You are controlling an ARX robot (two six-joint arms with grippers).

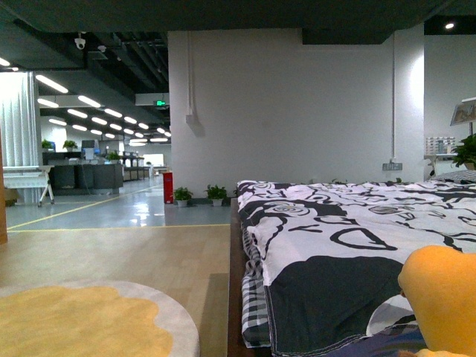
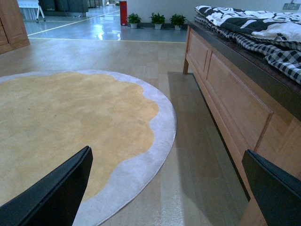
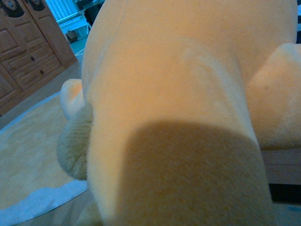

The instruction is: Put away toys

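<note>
While our left fingers (image 2: 51, 193) stand apart and empty above the round, flat-piled rug (image 2: 70, 122), the plush toy (image 3: 164, 94) fills the right wrist view (right fingers unseen; we cannot tell their state). It is soft, plump and orange-yellow, near the wooden bed (image 2: 235, 94), so it is likely the right arm's job.

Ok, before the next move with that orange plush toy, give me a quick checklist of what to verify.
1. Plush toy found: ok, lower right of front view, by the bed.
2. Right gripper's hold on it: cannot tell, plush fills the right wrist view, no fingers show.
3. Left gripper free: ok, jaws wide apart, empty.
4. Ahead of left gripper: ok, rug and bare floor, with the bed on the right.
5. Where it goes: cannot tell, no bin shows.
</note>
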